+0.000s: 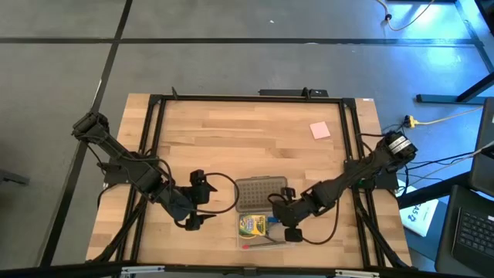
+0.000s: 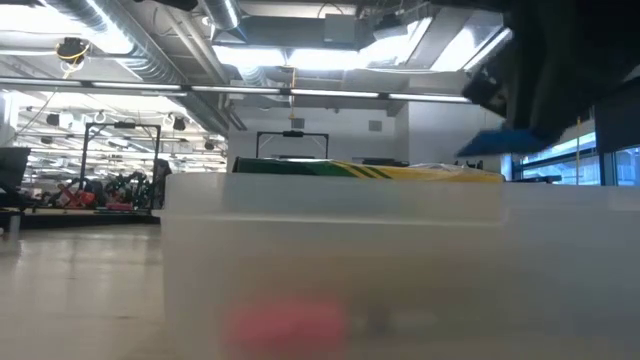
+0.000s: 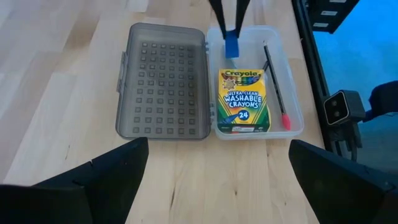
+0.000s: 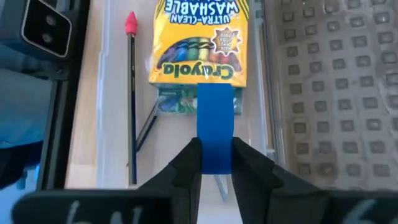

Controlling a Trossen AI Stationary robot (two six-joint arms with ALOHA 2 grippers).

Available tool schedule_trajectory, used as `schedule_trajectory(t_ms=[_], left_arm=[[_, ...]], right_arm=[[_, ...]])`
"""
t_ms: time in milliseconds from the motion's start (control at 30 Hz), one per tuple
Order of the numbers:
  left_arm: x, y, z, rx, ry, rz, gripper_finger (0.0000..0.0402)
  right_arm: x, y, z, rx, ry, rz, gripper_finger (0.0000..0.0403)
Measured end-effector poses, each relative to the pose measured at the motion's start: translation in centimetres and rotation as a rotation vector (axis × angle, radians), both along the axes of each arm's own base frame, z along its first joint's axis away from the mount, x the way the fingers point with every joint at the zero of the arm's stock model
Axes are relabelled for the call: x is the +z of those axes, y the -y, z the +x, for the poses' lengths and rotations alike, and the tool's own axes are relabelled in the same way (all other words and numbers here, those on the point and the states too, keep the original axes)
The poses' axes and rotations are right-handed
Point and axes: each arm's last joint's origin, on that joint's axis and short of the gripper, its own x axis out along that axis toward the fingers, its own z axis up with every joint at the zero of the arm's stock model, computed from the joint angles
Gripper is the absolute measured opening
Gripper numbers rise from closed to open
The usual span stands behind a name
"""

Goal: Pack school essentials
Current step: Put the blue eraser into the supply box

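blue eraser pinched in right hand over clear case near desk front edge. crayon box and pencil inside. left hand wide open, empty, beside the lid.

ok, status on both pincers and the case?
Right pincer shut on blue eraser, over open case. Left pincer open, empty, beside the case. Crayon box and pencil already inside. Nothing blocking.

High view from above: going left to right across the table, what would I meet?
Left gripper → grey dotted lid → right gripper, holding a blue eraser over the open case → pink square pad.
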Motion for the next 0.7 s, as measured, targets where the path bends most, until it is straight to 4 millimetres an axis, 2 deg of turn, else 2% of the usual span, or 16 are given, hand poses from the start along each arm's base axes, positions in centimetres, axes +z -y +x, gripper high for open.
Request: schedule_trajectory(t_ms=[267, 700], left_arm=[[0.1, 0.0, 0.1, -0.016, 0.008, 0.013, 0.0383], [0.1, 0.0, 0.1, -0.015, 0.010, 0.013, 0.0383]], right_arm=[[-2.6, 0.6, -1.2, 0.012, -0.044, 0.036, 0.0076], [-3.2, 0.8, -1.5, -0.026, -0.058, 0.055, 0.0076]])
